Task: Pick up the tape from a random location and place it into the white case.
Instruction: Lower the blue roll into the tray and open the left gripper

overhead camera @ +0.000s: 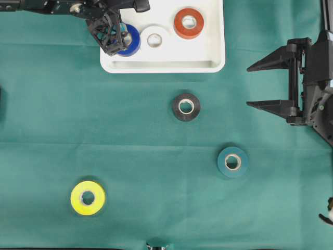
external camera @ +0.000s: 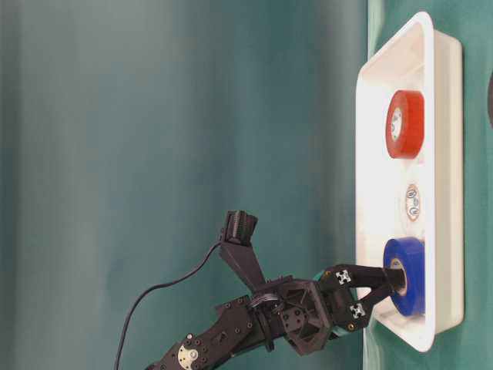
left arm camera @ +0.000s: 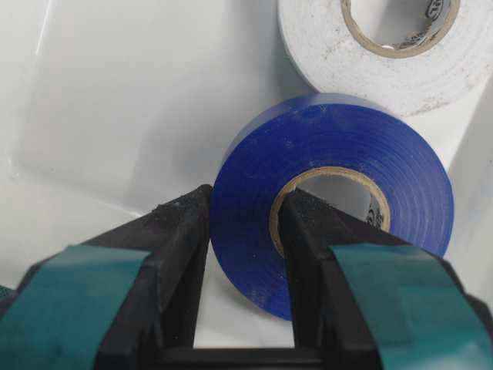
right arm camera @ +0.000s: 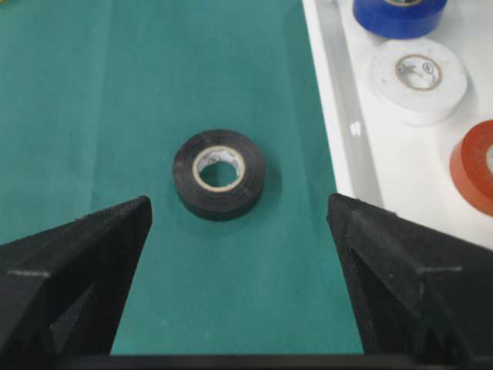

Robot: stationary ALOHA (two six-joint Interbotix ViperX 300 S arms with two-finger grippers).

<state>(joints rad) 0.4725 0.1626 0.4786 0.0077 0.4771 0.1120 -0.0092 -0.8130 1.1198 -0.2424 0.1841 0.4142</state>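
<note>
Inside the white case, at its left end: blue tape lying flat, hole facing up, pinched by the left pincer, one finger in the core, the other on the outer wall. Beside it, flat as well: white roll, then red roll. Down on the green counter: black roll, teal roll, yellow roll, all flat, well apart. At right, right pincer spread wide, holding nothing, long axis of the case running left to right.

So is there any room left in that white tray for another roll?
Yes. The tray is bare along its near rim and at the right end beside the red roll. The left end is crowded: blue roll, white roll, and the left end effector.
</note>
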